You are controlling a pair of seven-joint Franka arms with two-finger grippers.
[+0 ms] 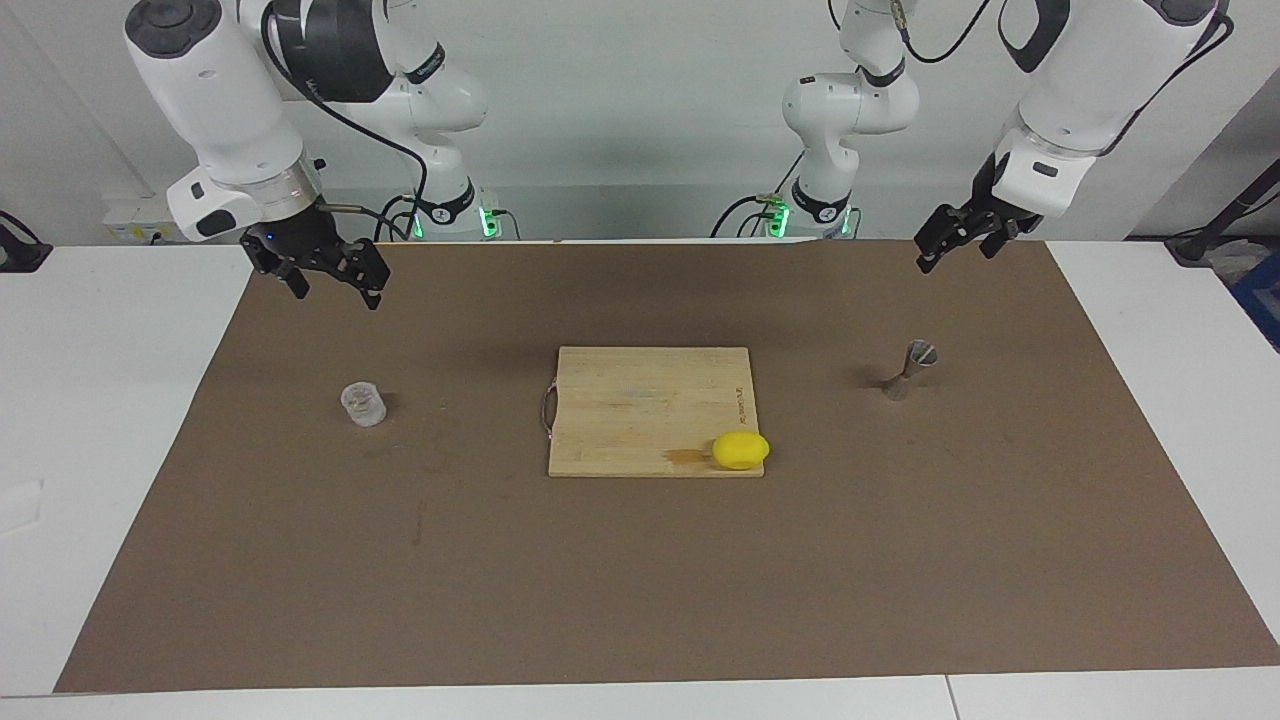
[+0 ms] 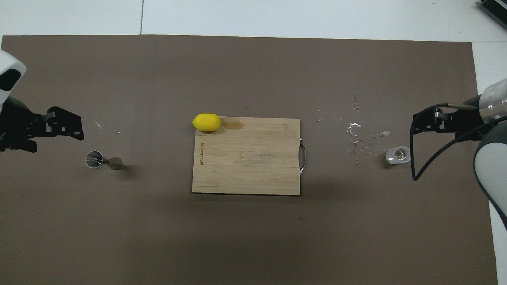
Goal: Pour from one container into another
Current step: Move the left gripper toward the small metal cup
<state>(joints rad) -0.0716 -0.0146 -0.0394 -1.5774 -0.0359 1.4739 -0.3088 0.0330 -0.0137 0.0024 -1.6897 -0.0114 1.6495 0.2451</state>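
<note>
I find the right gripper [image 1: 333, 285] and left gripper [image 1: 952, 245] both spread, empty, raised at upper left and upper right. Glass cup [image 1: 363, 404] stands left of centre, jigger [image 1: 909, 369] right. I would descend squarely, clamp the cup mid-wall, lift level

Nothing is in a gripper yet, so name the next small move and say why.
Probably lower the right gripper toward the glass cup. The gripper is open and empty, raised above the mat at that end. The cup stands free on the mat, as does the jigger near the open left gripper. Pouring cannot start until the cup is held.
</note>
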